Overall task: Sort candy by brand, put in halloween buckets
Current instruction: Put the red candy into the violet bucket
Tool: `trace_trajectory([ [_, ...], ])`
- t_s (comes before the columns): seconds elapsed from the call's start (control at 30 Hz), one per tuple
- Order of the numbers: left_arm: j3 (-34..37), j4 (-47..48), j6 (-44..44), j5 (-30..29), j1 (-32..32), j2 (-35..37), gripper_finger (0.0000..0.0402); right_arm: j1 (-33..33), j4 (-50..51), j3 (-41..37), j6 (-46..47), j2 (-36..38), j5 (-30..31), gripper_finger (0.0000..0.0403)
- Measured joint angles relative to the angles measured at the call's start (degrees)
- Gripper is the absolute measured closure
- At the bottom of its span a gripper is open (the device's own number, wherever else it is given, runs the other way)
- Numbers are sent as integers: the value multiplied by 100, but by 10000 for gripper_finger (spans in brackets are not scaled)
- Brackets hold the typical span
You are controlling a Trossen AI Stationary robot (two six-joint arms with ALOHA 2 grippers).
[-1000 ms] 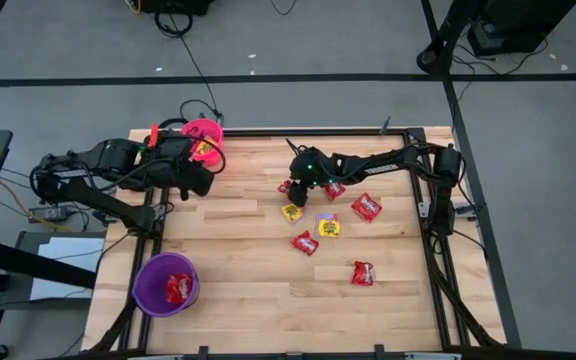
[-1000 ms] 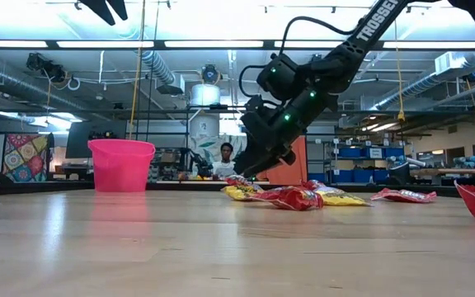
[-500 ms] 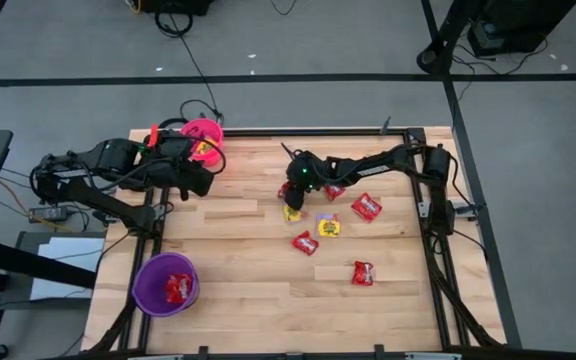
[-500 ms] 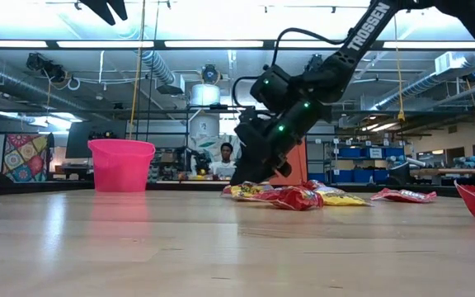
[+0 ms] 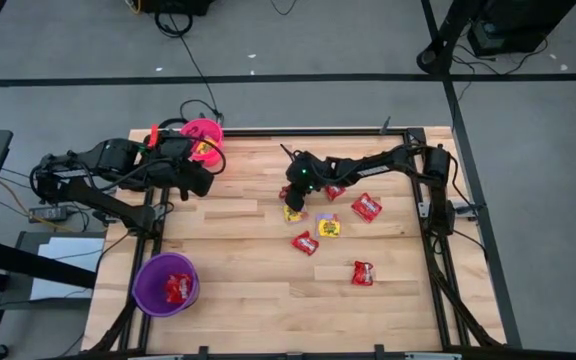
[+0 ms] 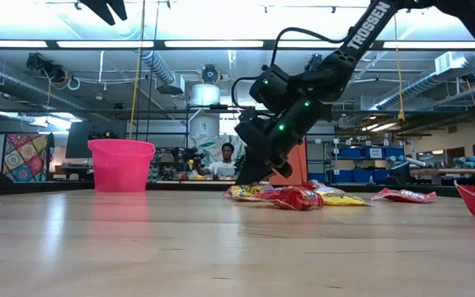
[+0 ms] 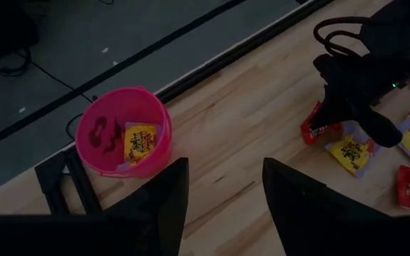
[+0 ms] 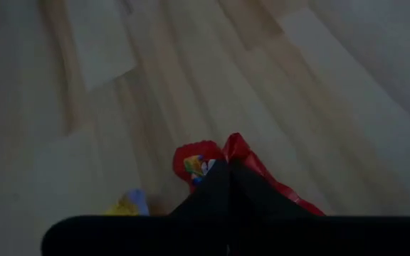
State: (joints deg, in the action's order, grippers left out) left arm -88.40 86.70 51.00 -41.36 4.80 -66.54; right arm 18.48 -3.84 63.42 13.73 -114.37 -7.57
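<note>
My right gripper (image 5: 289, 191) is down at the table, shut on a red candy packet (image 8: 198, 162) at the far left of the loose candy. This packet also shows in the left wrist view (image 7: 312, 133). A yellow packet (image 5: 292, 212) lies just near of it. My left gripper (image 7: 223, 206) is open and empty, above the table beside the pink bucket (image 5: 203, 135), which holds a yellow packet (image 7: 139, 141). The purple bucket (image 5: 165, 283) stands at the near left with red packets inside. My right gripper pinches the red packet's wrapper (image 8: 242, 153) between its two shut fingers, and the wrapper bunches up on either side of them. The fingers come from above, slanting down from the table's right. The packet lies on the table.
More packets lie to the right and near of the gripper: red ones (image 5: 335, 190) (image 5: 367, 207) (image 5: 305, 242) (image 5: 363, 273) and a yellow one (image 5: 328, 226). A person shows in the room beyond the table (image 6: 228, 161). Bare wood lies between the candy and the purple bucket.
My right gripper has gone down and a little toward the table's near side, onto the red packet at the far left of the group. The packets and buckets have stayed in place.
</note>
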Motion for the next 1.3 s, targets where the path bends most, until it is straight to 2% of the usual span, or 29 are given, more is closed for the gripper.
trace_trajectory([
  [0.2, 0, 0, 0, 0, 0, 0, 215, -2, 730, 520, -321, 244, -26, 398],
  [0.47, 0, 20, 0, 0, 2, 0, 215, -181, 1554, 1810, -256, 828, -632, 400],
  [0.6, 1, 24, 0, 0, 2, 0, 215, -589, 1559, 2287, 41, 938, -943, 400],
  [0.77, 0, 21, -145, -3, 2, 2, 215, -1398, 1499, 2740, 68, 942, -943, 400],
  [0.9, 0, 15, -166, -3, 2, 2, 215, -1894, 1141, 2813, 125, 956, -763, 400],
  [0.97, 0, 8, -168, -4, 1, 4, 215, -2067, 899, 2814, 177, 873, -641, 400],
  [1.13, 0, -7, -149, -4, 2, 7, 215, -2278, 227, 2897, 420, 493, -916, 400],
  [1.3, 0, -6, -136, 93, 0, 9, 215, -2435, 95, 3733, 343, -359, -1250, 400],
])
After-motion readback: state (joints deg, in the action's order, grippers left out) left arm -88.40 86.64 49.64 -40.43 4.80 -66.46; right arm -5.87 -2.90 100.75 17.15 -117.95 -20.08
